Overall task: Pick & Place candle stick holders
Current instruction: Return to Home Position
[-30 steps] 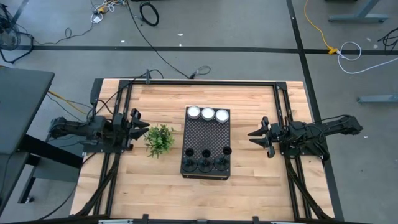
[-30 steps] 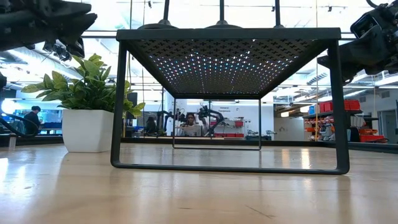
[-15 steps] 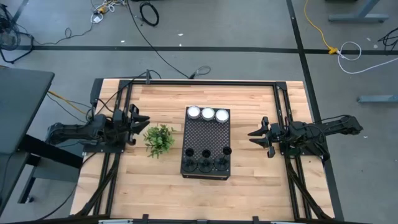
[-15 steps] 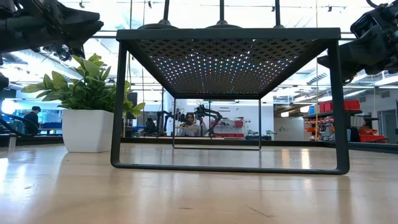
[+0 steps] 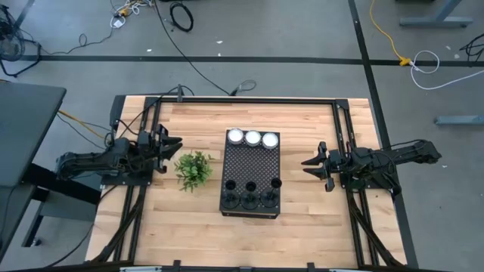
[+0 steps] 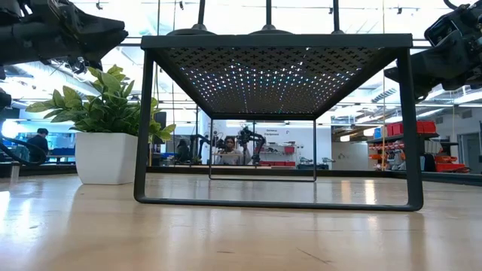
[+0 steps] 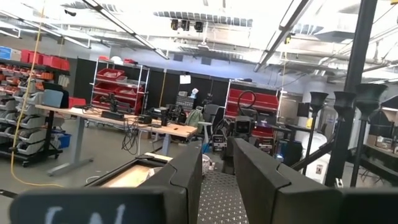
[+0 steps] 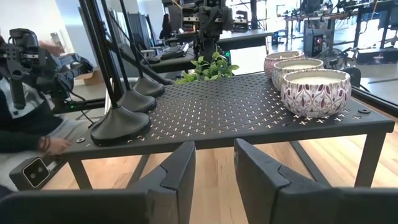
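Three black candle stick holders (image 5: 249, 198) stand in a row on the near end of the black perforated shelf (image 5: 251, 162), in the middle of the wooden table (image 5: 302, 227). Farther back, the left gripper (image 5: 177, 148) hangs with its fingers apart just left of a small potted plant (image 5: 194, 170). The right gripper (image 5: 308, 166) hangs right of the shelf, fingers also apart. Three patterned candles (image 5: 252, 138) line the shelf's far end.

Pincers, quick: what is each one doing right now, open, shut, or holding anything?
Left pincer: open, holding nothing.
Right pincer: open, holding nothing.
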